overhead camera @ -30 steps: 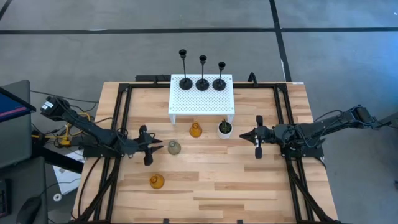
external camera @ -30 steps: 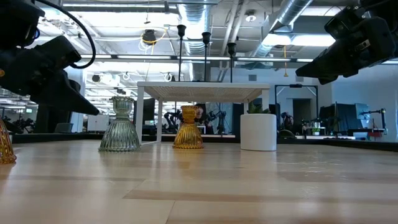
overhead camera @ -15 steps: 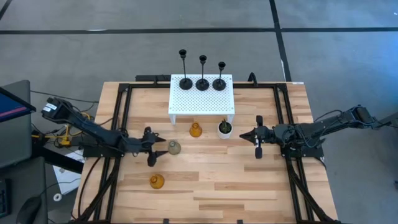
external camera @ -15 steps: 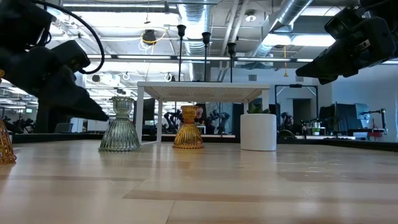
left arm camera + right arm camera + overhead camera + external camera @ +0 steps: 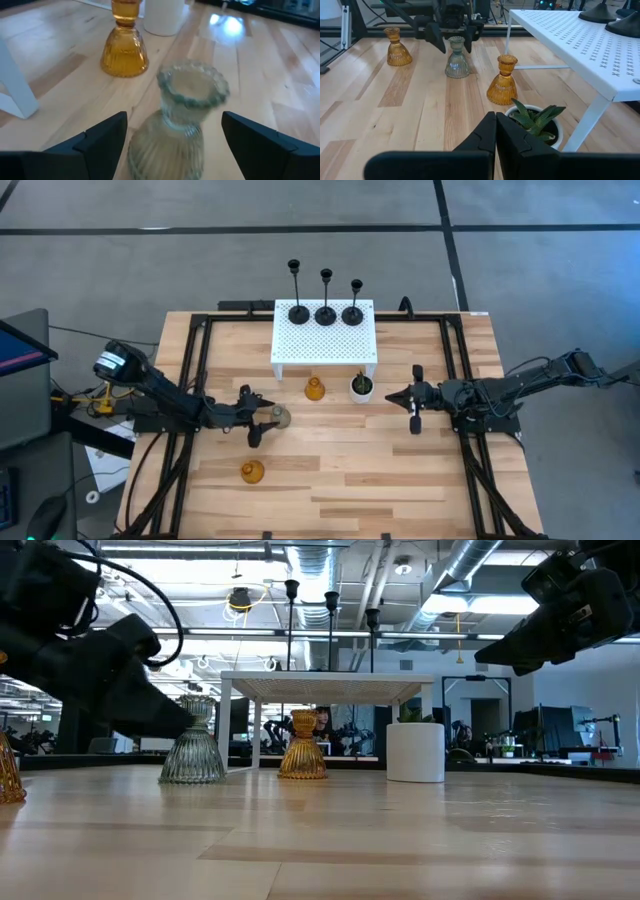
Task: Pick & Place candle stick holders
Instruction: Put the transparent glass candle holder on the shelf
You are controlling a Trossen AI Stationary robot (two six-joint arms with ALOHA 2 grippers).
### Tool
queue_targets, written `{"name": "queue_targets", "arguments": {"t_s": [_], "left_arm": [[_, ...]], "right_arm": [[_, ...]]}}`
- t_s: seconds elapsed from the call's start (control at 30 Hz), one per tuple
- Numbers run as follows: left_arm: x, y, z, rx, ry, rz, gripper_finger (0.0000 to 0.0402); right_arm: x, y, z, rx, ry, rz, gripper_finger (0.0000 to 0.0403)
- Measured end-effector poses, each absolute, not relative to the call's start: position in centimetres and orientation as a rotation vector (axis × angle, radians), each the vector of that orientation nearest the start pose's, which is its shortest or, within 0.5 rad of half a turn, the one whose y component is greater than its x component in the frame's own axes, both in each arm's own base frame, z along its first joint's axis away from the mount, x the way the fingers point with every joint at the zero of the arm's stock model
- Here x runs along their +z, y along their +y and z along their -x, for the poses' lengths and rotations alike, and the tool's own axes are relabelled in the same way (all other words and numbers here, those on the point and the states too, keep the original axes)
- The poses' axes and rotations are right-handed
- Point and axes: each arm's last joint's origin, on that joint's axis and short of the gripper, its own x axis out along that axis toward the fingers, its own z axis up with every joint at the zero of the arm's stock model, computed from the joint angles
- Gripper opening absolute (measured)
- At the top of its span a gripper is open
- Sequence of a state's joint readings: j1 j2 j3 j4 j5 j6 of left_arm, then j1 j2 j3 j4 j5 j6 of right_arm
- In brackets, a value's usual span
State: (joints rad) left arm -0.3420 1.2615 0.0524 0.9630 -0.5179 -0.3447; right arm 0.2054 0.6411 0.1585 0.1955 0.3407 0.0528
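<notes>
A pale grey glass candle stick holder (image 5: pixel 281 417) stands on its base at the table's left middle. My left gripper (image 5: pixel 266 418) is open. Its fingers (image 5: pixel 107 135) stand on either side of the holder's neck (image 5: pixel 186 107) without touching it. One amber glass holder (image 5: pixel 314 389) stands in front of the white shelf, and another (image 5: pixel 252 471) stands near the front edge. Three black thin-stemmed holders (image 5: pixel 326 310) stand on the shelf top. My right gripper (image 5: pixel 390 396) waits shut at the right, beside the plant pot.
The white perforated shelf (image 5: pixel 325 340) stands on legs at the table's far middle. A small white pot with a green plant (image 5: pixel 361 387) sits by its right front leg. Bare wood lies in the table's near middle and right.
My left gripper has moved toward the table's right edge, up to the pale grey holder, and has opened. Its fingers now flank the holder. The holder has stayed in place.
</notes>
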Motion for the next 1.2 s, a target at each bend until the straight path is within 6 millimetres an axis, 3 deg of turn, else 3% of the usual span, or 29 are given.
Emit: {"name": "queue_targets", "arguments": {"t_s": [0.33, 0.57, 1.03, 1.2], "left_arm": [[12.4, -4.4, -19.9, 0.218, 0.229, 0.241, 0.0324], [12.0, -4.4, -20.1, 0.221, 0.249, 0.235, 0.0320], [12.1, -4.4, -20.1, 0.220, 0.240, 0.239, 0.0210], [12.2, -4.4, -20.1, 0.222, 0.231, 0.243, 0.0193]], "right_arm": [[17.4, 2.0, -14.3, -0.141, 0.274, 0.026, 0.0000], [17.3, 2.0, -14.3, -0.141, 0.279, 0.027, 0.0000], [17.3, 2.0, -14.3, -0.142, 0.281, 0.028, 0.0000], [17.3, 2.0, -14.3, -0.142, 0.281, 0.028, 0.0000]]}}
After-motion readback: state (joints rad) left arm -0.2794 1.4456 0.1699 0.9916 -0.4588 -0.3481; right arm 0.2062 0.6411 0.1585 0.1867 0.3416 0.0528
